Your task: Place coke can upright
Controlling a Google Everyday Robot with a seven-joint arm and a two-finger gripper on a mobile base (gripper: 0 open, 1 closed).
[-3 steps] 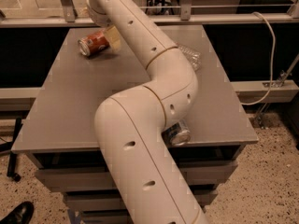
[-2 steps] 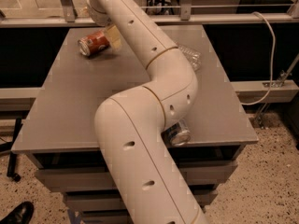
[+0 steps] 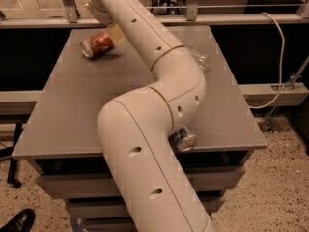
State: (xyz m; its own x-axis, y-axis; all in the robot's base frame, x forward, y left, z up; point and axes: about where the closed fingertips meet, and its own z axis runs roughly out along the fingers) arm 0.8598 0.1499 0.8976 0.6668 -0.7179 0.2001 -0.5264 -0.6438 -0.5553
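Observation:
The coke can [image 3: 98, 44] is red with a silver end and lies on its side at the far left of the grey table [image 3: 63, 110], its silver end pointing left. My gripper [image 3: 115, 35] is at the can's right end, open above it, reached from the white arm [image 3: 145, 129] that runs up the middle of the view. The gripper's finger pad hides the can's right end.
A silver-and-blue can [image 3: 183, 139] lies on its side near the table's front edge, partly behind the arm. A clear plastic bottle [image 3: 198, 58] lies at the right behind the arm. A metal rail [image 3: 231, 19] runs behind the table. A cable [image 3: 280, 57] hangs at the right.

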